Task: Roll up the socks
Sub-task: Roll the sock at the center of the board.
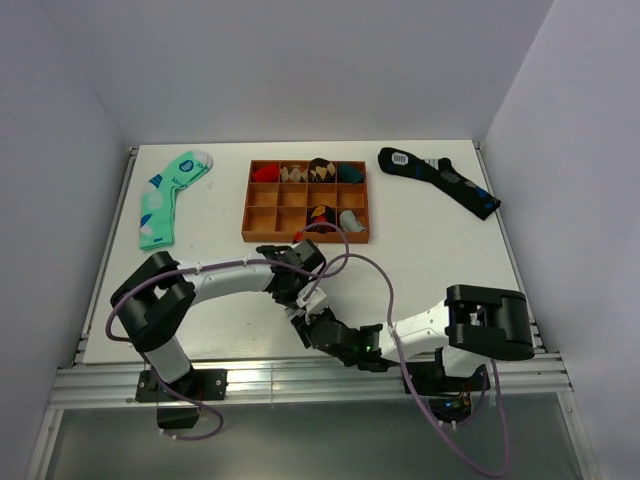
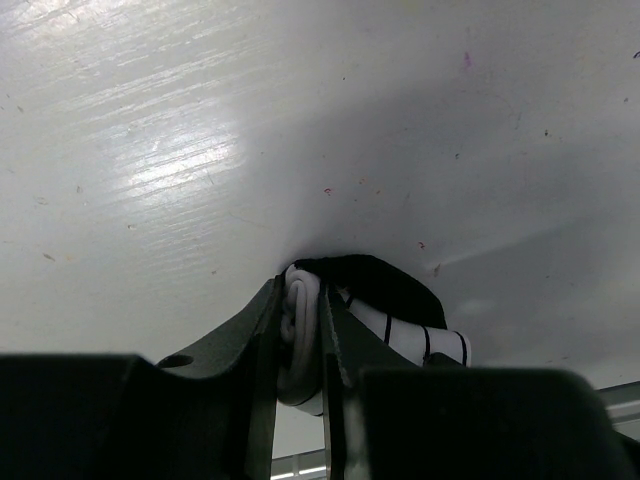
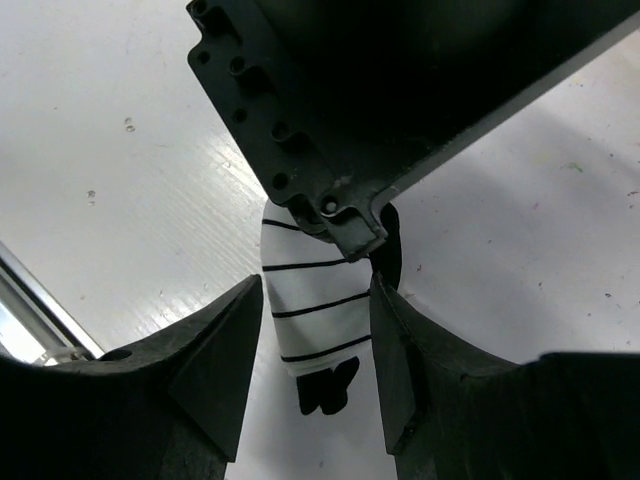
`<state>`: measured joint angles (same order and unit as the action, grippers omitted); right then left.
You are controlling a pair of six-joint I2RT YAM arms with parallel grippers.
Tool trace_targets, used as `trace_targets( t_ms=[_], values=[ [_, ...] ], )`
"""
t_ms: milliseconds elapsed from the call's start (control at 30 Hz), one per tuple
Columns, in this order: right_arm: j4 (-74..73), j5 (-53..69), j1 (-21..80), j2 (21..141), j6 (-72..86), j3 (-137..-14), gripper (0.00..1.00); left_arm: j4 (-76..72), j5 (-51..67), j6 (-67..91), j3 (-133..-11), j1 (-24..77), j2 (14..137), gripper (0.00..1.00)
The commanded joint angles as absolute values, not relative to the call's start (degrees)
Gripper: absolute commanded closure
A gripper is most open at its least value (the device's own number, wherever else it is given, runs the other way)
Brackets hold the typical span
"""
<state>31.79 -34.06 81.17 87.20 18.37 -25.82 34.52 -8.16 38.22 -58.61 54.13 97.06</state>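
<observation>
Striped sock [image 3: 315, 335]: one only, white with thin black lines and black ends, bunched into a short roll on the near middle of the worktop [image 1: 430, 255], right where both arms meet. Left gripper [image 2: 300, 300]: jaws narrow, pinched onto a white fold of the roll, black part of the sock bulging just past the tips. Right gripper [image 3: 315, 290]: jaws apart, one either side of the roll, not squeezing it; whether one pad touches the fabric, can't tell. The left gripper's dark body hangs right over the roll in the right wrist view and hides its upper end. From the top view the sock is nearly all covered by the two wrists. Other socks: one mint green sock [image 1: 168, 195] lying flat at far left, and one long black sock [image 1: 440, 178] with blue patches, flat at far right; both are well apart from the arms. One wooden tray [image 1: 305, 238] at far centre, twelve compartments in three rows of four; six seem to hold rolled bundles (all four in the far row, two in the near row), the rest too small to be sure. Purplish cable [image 1: 388, 295] loops over the worktop between tray and arms, one loop touching the tray's near edge.
</observation>
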Motion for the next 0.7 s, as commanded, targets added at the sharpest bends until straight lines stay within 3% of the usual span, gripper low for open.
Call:
trace_targets(
  t_ms=[0,667],
  values=[
    [30.7,-37.9,82.3,88.5,16.2,-28.8,0.45,36.4,-5.9,36.7,-59.5,54.1,99.0,1.0],
    [27.9,-41.3,83.6,98.6,17.9,-32.7,0.43,37.6,-2.1,34.9,-61.5,54.2,102.2,1.0]
  ],
)
